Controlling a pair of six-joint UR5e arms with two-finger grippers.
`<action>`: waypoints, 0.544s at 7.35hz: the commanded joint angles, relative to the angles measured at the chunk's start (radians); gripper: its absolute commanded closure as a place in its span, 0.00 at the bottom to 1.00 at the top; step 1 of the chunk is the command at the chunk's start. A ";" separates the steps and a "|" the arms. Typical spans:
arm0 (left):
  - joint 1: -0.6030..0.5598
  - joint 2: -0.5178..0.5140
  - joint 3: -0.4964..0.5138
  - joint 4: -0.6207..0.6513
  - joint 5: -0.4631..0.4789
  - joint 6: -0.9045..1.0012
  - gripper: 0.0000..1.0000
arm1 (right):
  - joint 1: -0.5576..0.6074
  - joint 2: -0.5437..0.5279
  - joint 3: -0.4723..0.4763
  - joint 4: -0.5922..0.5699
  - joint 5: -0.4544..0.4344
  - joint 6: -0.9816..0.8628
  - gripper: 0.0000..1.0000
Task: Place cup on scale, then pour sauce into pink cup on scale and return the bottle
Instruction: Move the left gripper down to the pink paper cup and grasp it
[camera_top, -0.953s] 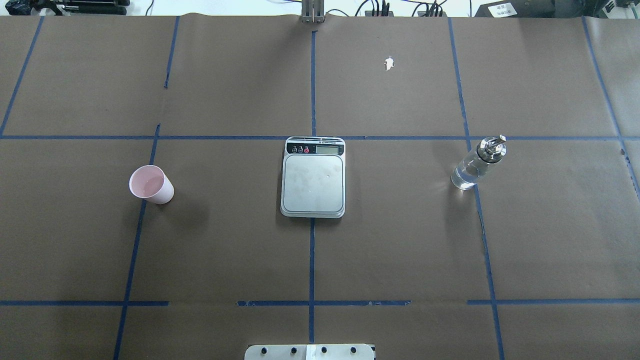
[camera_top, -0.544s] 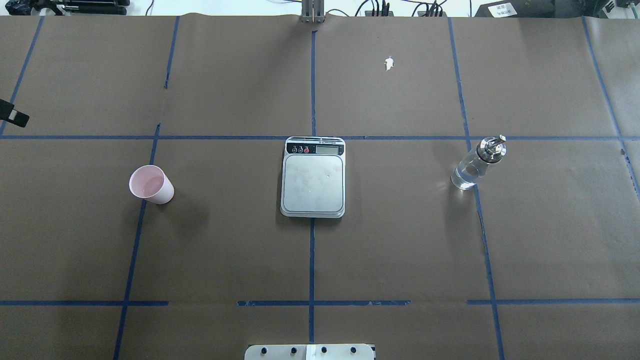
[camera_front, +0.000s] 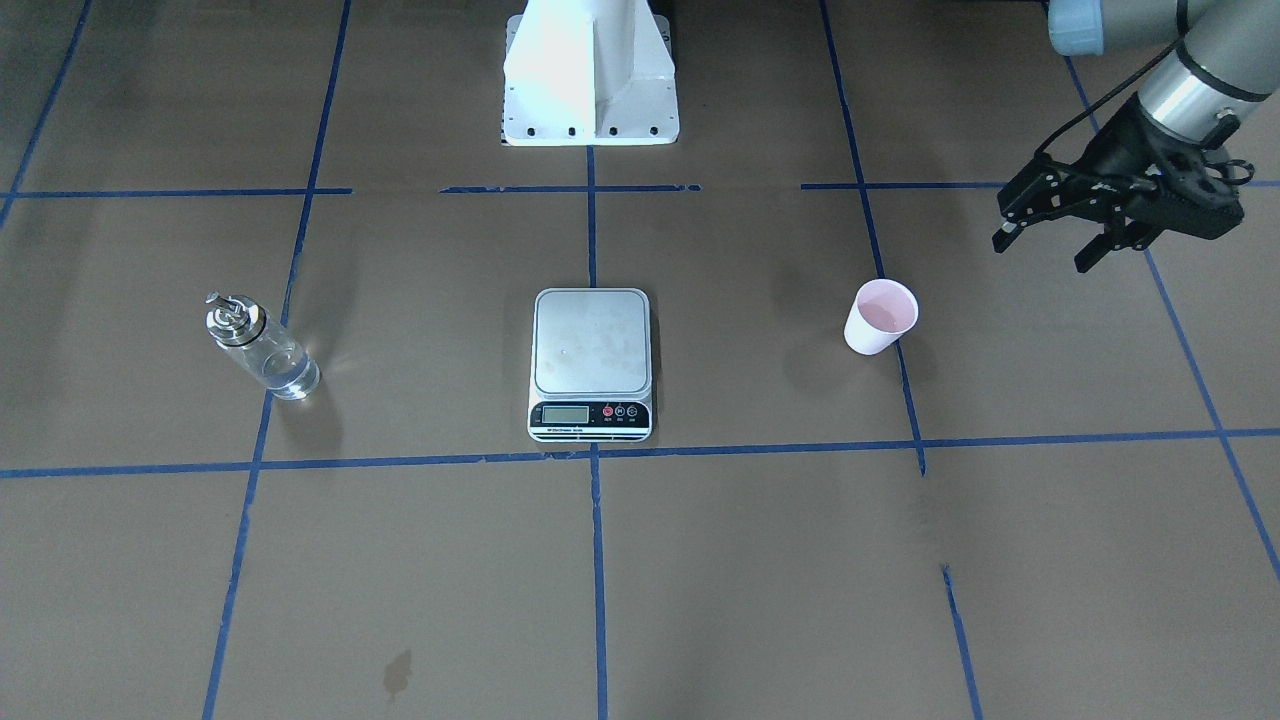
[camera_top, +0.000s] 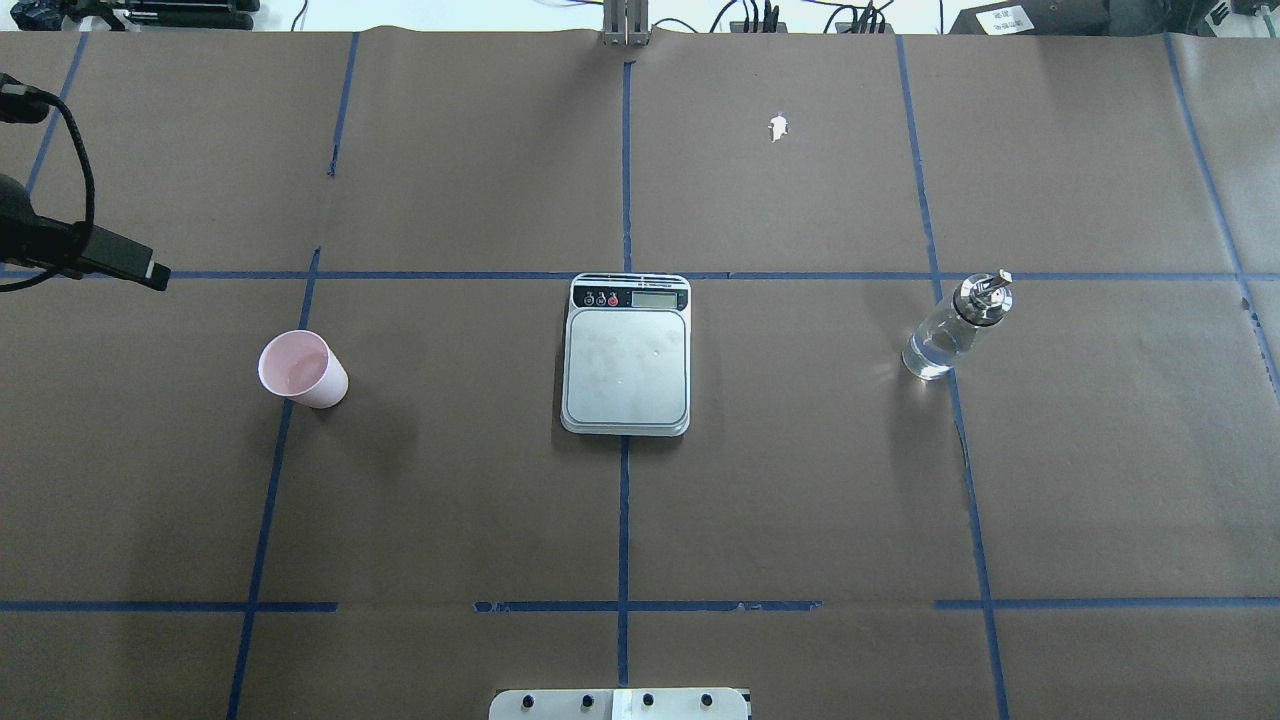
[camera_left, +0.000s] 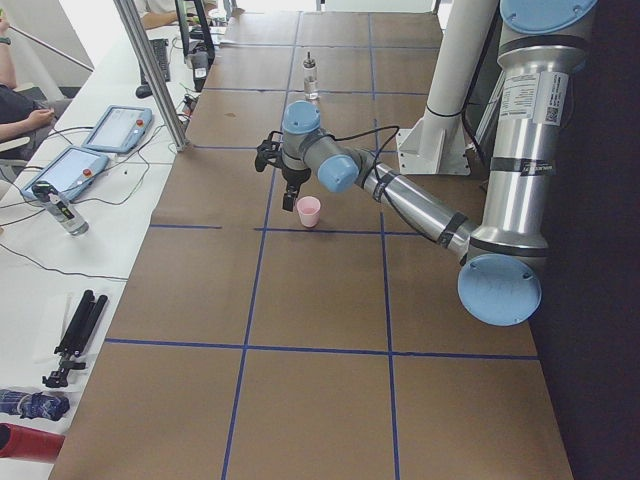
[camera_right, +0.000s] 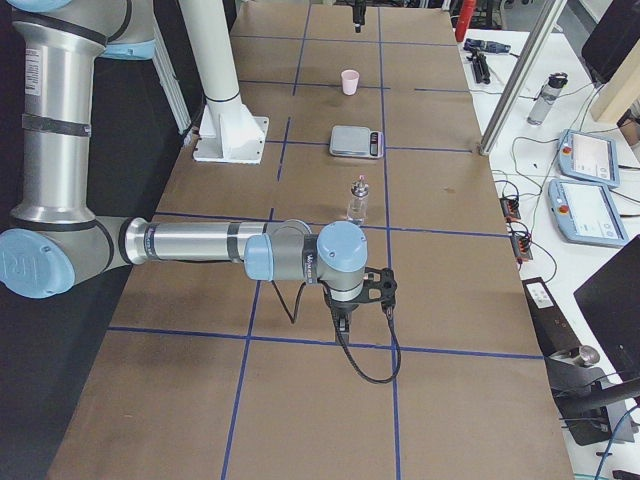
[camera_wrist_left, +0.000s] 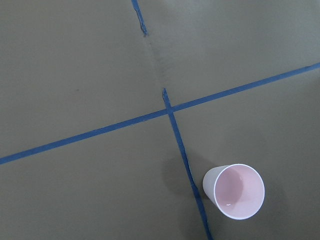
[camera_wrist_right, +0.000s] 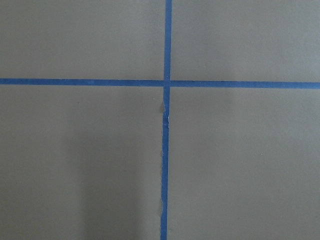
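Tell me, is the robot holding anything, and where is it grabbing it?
Nothing is held. The left gripper is open and apart from the cup, and the bottle stands alone, untouched.

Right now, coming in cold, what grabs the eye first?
The silver scale sits dead centre on the brown table, no cup on it yet. The pink cup stands apart on the robot's left, the clear bottle on its right. The left end effector hangs open above the table, short of the cup.

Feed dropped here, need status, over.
Left claw open, empty, short of cup. Right claw: cannot tell. Cup off scale, bottle standing. Nothing between cup and scale.
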 joint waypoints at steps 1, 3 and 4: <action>0.144 -0.005 0.009 -0.043 0.147 -0.230 0.00 | 0.000 -0.003 0.004 0.014 0.001 0.001 0.00; 0.192 -0.005 0.031 -0.044 0.183 -0.303 0.00 | 0.000 -0.005 0.004 0.014 0.009 0.004 0.00; 0.221 -0.010 0.052 -0.043 0.183 -0.321 0.00 | 0.000 -0.005 0.004 0.014 0.020 0.013 0.00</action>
